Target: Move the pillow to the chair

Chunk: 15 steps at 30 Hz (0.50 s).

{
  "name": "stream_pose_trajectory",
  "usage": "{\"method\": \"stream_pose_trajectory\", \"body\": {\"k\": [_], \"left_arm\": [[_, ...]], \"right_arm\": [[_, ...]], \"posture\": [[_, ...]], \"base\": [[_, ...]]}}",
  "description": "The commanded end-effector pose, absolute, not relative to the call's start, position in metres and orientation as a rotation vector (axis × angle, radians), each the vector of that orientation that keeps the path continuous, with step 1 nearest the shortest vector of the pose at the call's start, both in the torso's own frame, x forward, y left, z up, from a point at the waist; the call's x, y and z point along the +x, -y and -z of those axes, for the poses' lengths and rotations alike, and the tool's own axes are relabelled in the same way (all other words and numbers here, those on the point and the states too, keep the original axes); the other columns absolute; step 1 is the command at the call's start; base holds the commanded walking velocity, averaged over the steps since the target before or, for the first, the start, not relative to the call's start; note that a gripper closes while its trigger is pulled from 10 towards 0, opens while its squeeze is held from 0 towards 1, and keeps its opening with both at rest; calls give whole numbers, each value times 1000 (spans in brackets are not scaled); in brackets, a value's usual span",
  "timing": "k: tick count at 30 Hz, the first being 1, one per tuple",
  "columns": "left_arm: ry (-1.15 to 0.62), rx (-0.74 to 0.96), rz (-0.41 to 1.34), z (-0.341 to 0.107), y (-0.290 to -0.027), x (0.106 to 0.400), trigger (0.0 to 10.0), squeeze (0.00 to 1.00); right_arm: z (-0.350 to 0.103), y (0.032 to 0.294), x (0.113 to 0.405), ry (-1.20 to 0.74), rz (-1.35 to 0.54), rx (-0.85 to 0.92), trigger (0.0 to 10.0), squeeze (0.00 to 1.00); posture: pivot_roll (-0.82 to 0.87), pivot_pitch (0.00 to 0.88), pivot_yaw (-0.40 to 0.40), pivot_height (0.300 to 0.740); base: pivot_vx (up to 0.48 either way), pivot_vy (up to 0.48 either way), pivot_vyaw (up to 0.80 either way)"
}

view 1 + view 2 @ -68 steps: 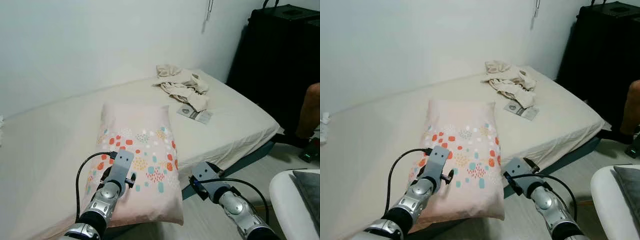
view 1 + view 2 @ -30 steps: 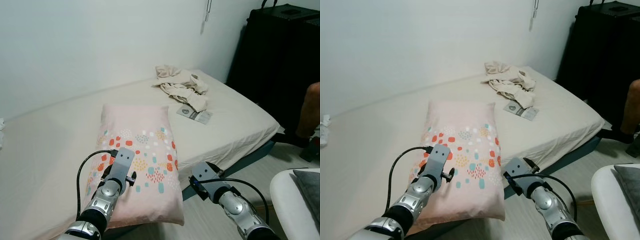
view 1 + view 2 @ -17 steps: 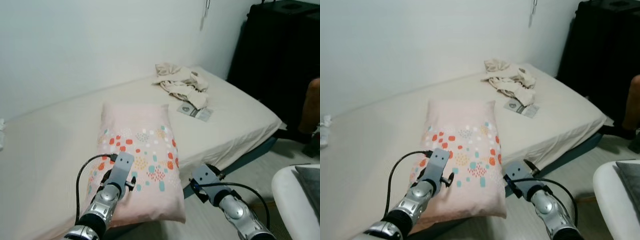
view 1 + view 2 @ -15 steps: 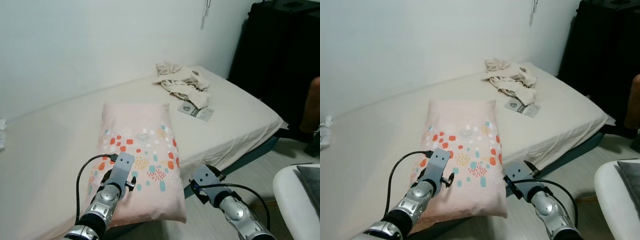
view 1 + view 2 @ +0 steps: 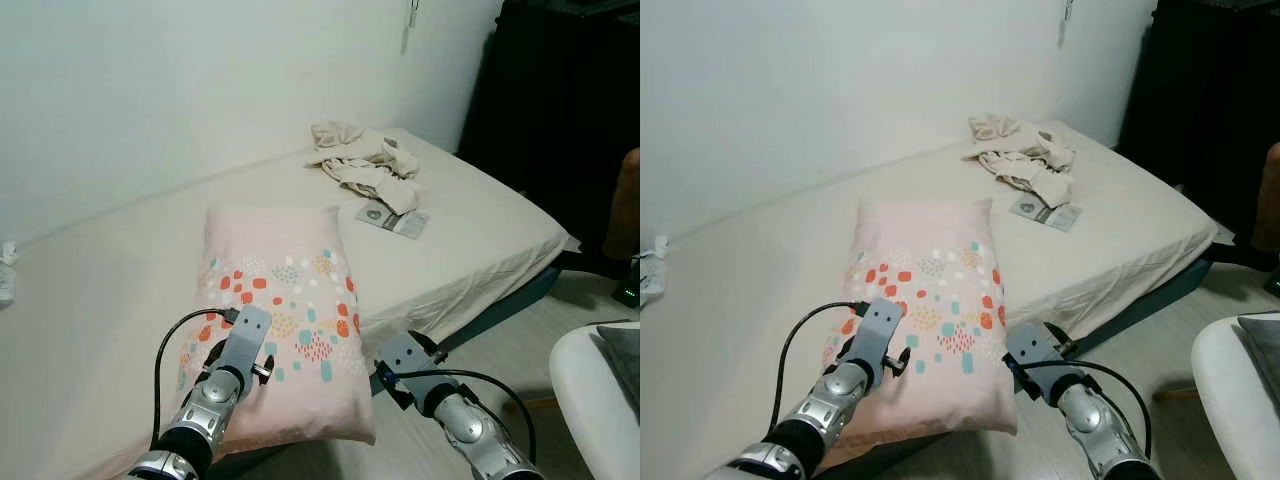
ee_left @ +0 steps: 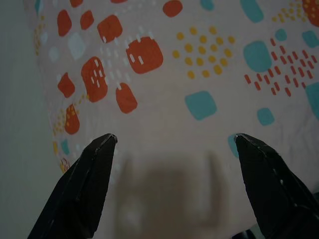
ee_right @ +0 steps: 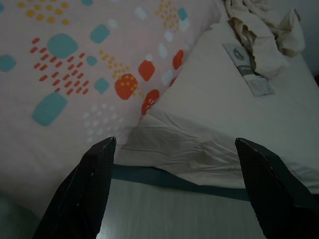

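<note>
A pale pink pillow printed with red, teal and yellow patches is seen lying lengthwise on a cream-sheeted bed, its near end overhanging the edge. The left gripper is held just above the print, fingers spread wide; the right gripper is poised beside the pillow's corner at the bed edge, also spread wide. Crumpled clothes and a booklet are seen farther along the mattress. A white chair is glimpsed beside a black cabinet.
</note>
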<state>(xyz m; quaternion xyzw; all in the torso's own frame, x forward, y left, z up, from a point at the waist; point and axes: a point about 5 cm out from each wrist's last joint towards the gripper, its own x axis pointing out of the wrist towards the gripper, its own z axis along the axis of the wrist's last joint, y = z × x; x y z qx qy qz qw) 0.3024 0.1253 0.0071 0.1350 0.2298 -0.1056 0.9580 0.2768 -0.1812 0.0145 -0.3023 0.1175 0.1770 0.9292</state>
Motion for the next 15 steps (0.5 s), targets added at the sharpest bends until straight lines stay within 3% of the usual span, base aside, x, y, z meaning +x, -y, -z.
{"method": "stream_pose_trajectory", "body": {"k": [1, 10, 15], "left_arm": [[-498, 264, 197, 1, -128, 295, 10000, 0], [-506, 287, 233, 3, -126, 293, 10000, 0], [-487, 299, 231, -1, -128, 296, 10000, 0]], "right_arm": [[-12, 178, 276, -254, -383, -625, 10000, 0], [-13, 175, 274, -242, -379, -621, 10000, 0], [-11, 173, 271, -237, -372, -618, 10000, 0]], "posture": [[-180, 78, 39, 740], [-194, 71, 73, 740], [-131, 60, 54, 740]], "base": [[0, 0, 0], [0, 0, 0], [0, 0, 0]]}}
